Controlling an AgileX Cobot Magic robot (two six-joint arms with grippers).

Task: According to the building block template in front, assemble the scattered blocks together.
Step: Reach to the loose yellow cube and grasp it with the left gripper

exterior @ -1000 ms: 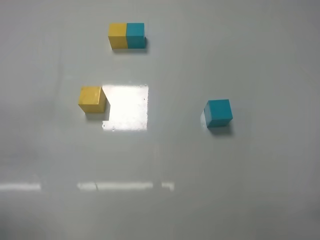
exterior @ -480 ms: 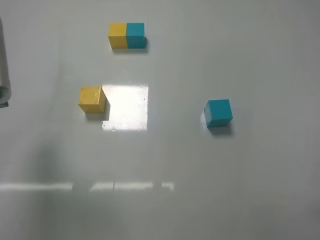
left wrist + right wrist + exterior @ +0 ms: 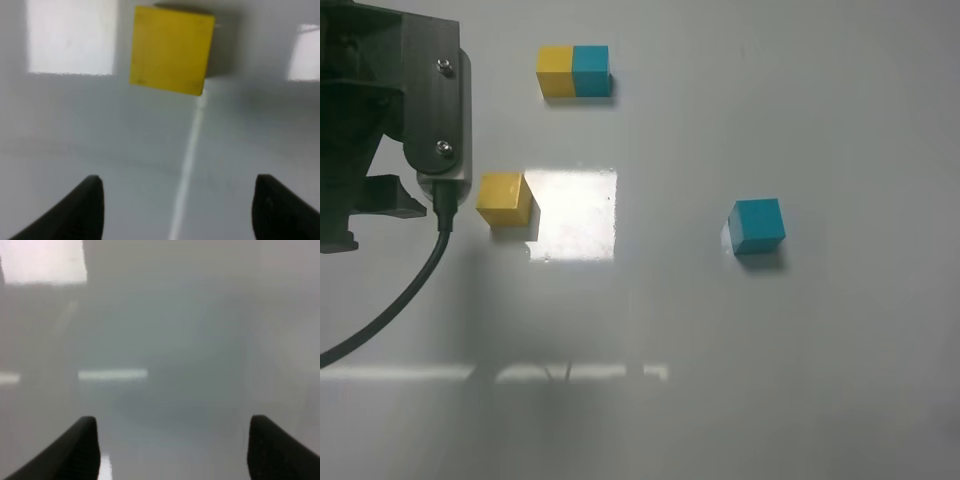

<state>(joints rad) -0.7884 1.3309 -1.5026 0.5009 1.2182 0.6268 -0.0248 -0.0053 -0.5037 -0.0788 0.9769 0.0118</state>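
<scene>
The template (image 3: 573, 71), a yellow cube joined flush to a teal cube, lies at the far side of the table. The loose yellow cube (image 3: 504, 197) sits left of centre. The loose teal cube (image 3: 757, 225) sits apart at the right. My left arm (image 3: 380, 110) hangs over the table's left side, just left of the yellow cube. In the left wrist view my left gripper (image 3: 180, 210) is open and empty, with the yellow cube (image 3: 171, 49) ahead of its fingertips and apart from them. My right gripper (image 3: 172, 450) is open and empty over bare table and does not show in the high view.
The table (image 3: 770, 380) is plain glossy grey. A bright window reflection (image 3: 572, 213) lies beside the yellow cube. A black cable (image 3: 400, 300) trails from the left arm toward the near left edge.
My left arm has swung in from the left edge and now hangs beside the yellow cube. The cubes and the template have not moved.
</scene>
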